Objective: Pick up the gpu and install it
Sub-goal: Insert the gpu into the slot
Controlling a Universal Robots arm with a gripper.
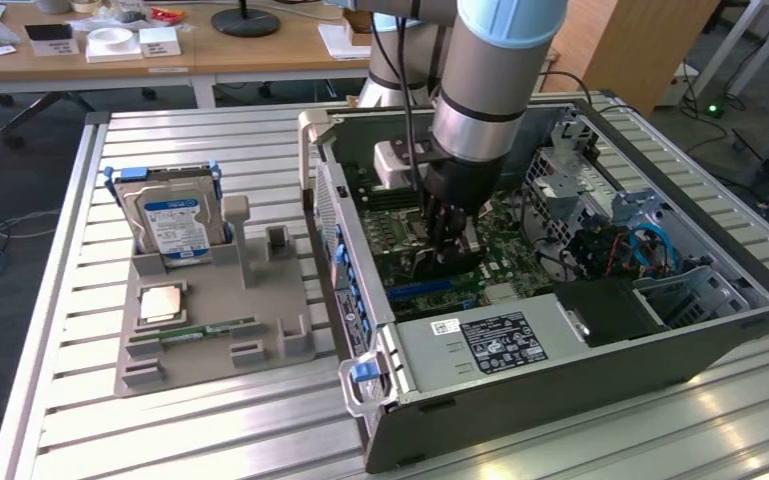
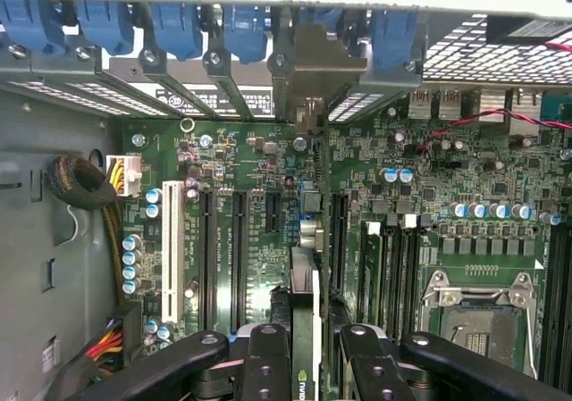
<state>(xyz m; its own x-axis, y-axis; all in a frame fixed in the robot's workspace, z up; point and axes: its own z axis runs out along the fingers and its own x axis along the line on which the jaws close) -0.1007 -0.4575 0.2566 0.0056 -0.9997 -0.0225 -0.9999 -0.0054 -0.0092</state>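
Observation:
The gpu (image 2: 304, 280) appears edge-on in the wrist view, a thin green board standing upright over the motherboard (image 2: 447, 178). Its silver end bracket (image 2: 313, 62) sits against the case's rear slot openings. My gripper (image 2: 311, 337) is shut on the card, with a black finger (image 2: 268, 352) on each side of it. In the exterior view the gripper (image 1: 444, 245) reaches down inside the open computer case (image 1: 558, 345) and holds the dark gpu (image 1: 435, 268) low over the board. Whether the card's edge sits in a slot is hidden.
Black expansion slots (image 2: 237, 240) and a white slot (image 2: 170, 249) lie beside the card. Blue latches (image 2: 170, 26) line the case's rear edge. A CPU socket (image 2: 478, 316) and a cable bundle (image 2: 85, 182) flank the area. Outside, a grey holder (image 1: 257, 300) carries a hard drive (image 1: 175, 225) and memory stick (image 1: 204, 330).

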